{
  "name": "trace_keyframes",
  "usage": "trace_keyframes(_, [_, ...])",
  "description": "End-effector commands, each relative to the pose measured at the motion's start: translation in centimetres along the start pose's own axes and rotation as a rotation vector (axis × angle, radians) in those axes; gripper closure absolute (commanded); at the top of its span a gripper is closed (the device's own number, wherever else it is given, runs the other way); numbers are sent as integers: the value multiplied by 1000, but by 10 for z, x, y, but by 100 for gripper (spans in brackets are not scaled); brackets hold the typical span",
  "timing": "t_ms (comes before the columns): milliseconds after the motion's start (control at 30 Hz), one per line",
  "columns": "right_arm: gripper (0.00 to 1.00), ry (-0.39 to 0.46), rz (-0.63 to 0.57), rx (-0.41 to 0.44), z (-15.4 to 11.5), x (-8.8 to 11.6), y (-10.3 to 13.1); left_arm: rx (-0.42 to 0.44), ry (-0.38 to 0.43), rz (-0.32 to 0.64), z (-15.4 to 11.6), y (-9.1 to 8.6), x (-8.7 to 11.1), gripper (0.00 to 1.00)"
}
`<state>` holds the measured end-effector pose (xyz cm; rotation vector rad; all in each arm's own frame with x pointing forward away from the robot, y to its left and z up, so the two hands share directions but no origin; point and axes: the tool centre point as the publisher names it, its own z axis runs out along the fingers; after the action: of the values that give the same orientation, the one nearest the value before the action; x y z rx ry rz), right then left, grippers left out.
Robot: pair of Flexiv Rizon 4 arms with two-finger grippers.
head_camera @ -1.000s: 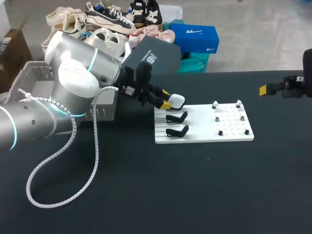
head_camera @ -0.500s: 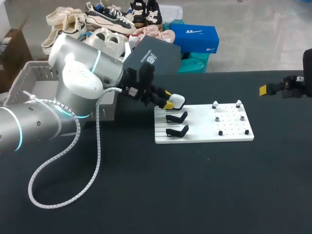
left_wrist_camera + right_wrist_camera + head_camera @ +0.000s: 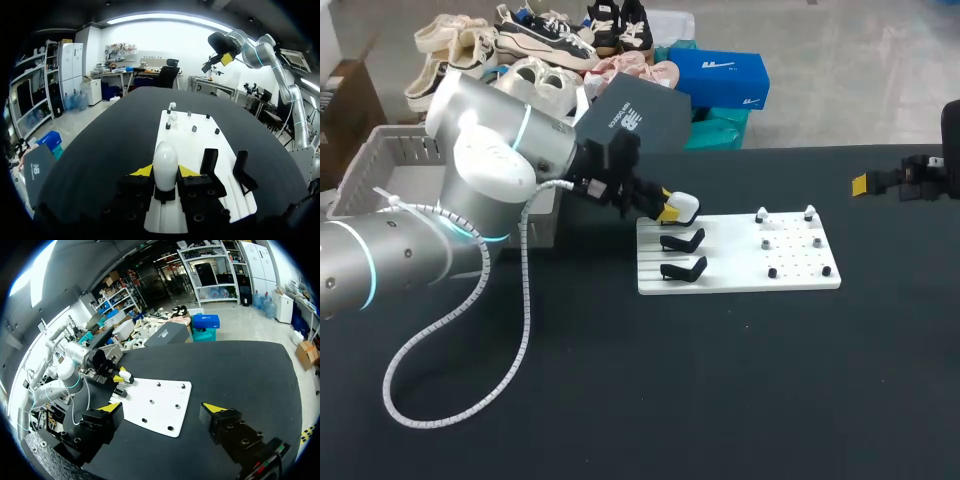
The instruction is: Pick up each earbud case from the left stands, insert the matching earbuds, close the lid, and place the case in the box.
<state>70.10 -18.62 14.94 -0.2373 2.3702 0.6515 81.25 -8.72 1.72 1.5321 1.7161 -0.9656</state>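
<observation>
A white earbud case [image 3: 685,207] sits on the farthest of the left stands on the white board [image 3: 790,275]. My left gripper [image 3: 671,209] is shut on it; in the left wrist view the case [image 3: 165,164] stands upright between the two yellow tips, touched from both sides. Two empty black stands [image 3: 682,241] [image 3: 683,268] lie nearer. Small earbuds rest on pegs on the board's right half: just one white pair [image 3: 761,215]. My right gripper [image 3: 165,412] hangs open and empty over the table's far right, well away from the board.
A white slatted basket [image 3: 380,160] stands at the table's left edge, behind my left arm. A white cable loop [image 3: 450,320] trails from that arm over the black tabletop.
My left gripper's fingers have closed in on the white case on its stand, and the left arm has shifted slightly. The right arm has not moved.
</observation>
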Motion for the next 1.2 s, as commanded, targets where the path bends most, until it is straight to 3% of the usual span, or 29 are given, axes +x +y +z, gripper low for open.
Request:
trace_keyframes(33, [0,1,-1,-4,0,0,-1,1,-7,4,-1,3,0,78])
trace_keyframes(67, [0,1,-1,-4,0,0,-1,0,-8,5,-2,3,0,82])
trace_keyframes(133, [0,1,-1,-4,0,0,-1,-1,-12,11,-4,2,0,100])
trace_keyframes(333, [0,1,-1,-4,0,0,-1,-4,-35,22,-17,-4,-2,100])
trace_keyframes(500, [0,1,-1,-4,0,0,-1,-11,-92,35,-39,-17,-15,100])
trace_keyframes(867, [0,1,-1,-4,0,0,-1,-62,-250,92,-84,-85,-55,100])
trace_keyframes(1200, [0,1,-1,-4,0,0,-1,-97,-341,136,-107,-129,-73,100])
